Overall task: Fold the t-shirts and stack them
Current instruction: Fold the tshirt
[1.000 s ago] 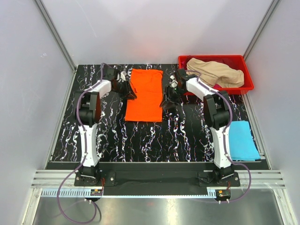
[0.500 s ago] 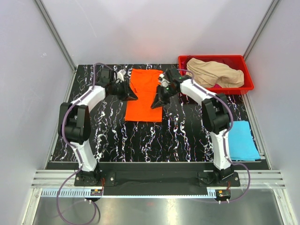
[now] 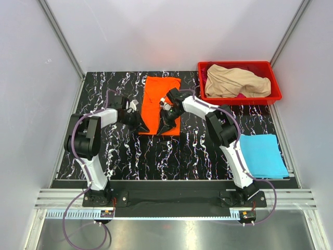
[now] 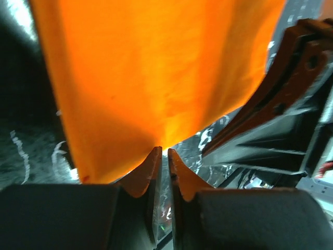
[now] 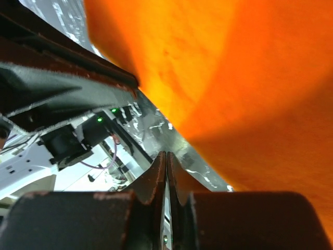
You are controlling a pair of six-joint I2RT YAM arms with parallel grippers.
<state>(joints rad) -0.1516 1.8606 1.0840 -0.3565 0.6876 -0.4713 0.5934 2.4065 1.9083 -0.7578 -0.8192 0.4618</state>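
Top external view: the orange t-shirt lies flat near the table's far edge. The left tool is nearly shut at its near edge, just right of the left corner, with no cloth between the fingers. The right tool has its fingers pressed together near the middle of the near edge, though I cannot tell whether it has caught cloth.

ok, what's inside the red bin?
A crumpled beige t-shirt fills the red bin, with a sliver of magenta cloth peeking out beneath it. Bin floor and the rest of the magenta are covered.
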